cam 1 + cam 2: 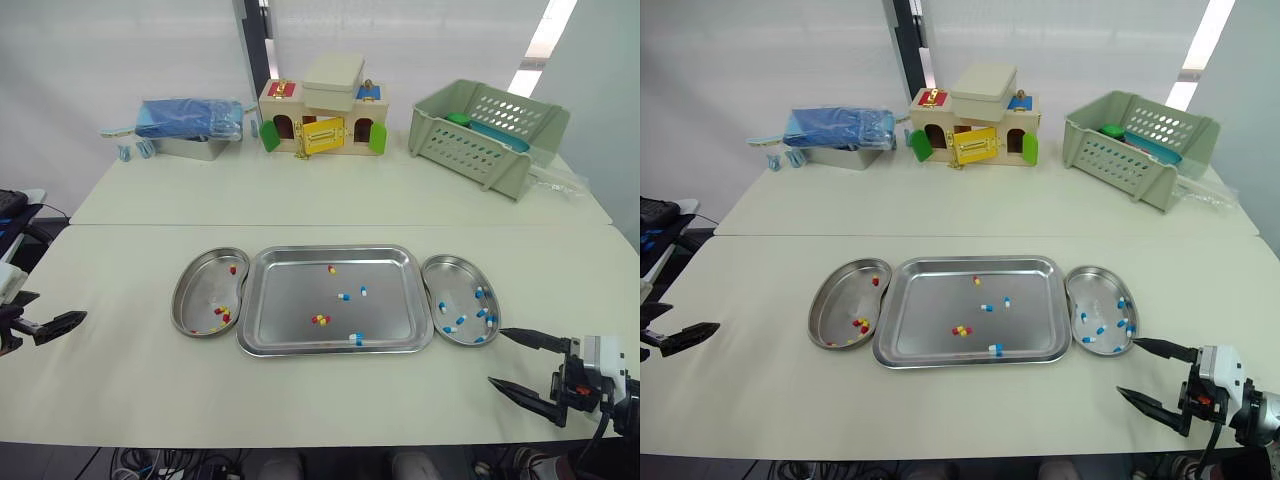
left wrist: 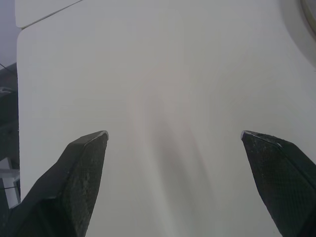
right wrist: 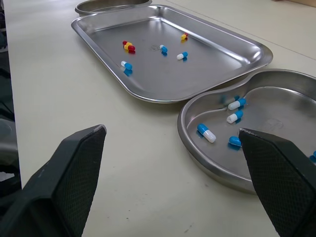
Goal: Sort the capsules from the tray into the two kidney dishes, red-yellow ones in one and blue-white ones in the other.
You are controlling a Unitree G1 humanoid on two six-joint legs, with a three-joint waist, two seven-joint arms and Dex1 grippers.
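— Cream tabletop [image 1: 130, 400] is stretching from the near edge to the white wall. What is sitting closest?
— Both tools are hovering low near its front corners. The left tool [image 2: 174, 133] is holding its black fingers wide over bare tabletop, gripping nothing. The right tool [image 1: 498, 357] is also standing wide and empty, pointing at the right-hand steel kidney dish [image 1: 452, 280], just short of its rim.
— And where are the capsules lying?
— Several blue-white capsules [image 1: 481, 313] are resting in that right dish. The rectangular steel tray [image 1: 300, 285] is sitting in the middle, close between both dishes, carrying three more blue-white ones and red-yellow capsules [image 1: 320, 320] in two spots. The left-hand steel kidney dish [image 1: 198, 290] is holding red-yellow ones.
— Anything sitting farther back?
— A blue wrapped bundle in a metal tin [image 1: 190, 120], a wooden toy house with coloured doors [image 1: 318, 118] and a pale green slotted plastic basket [image 1: 490, 130] are lining the far side.
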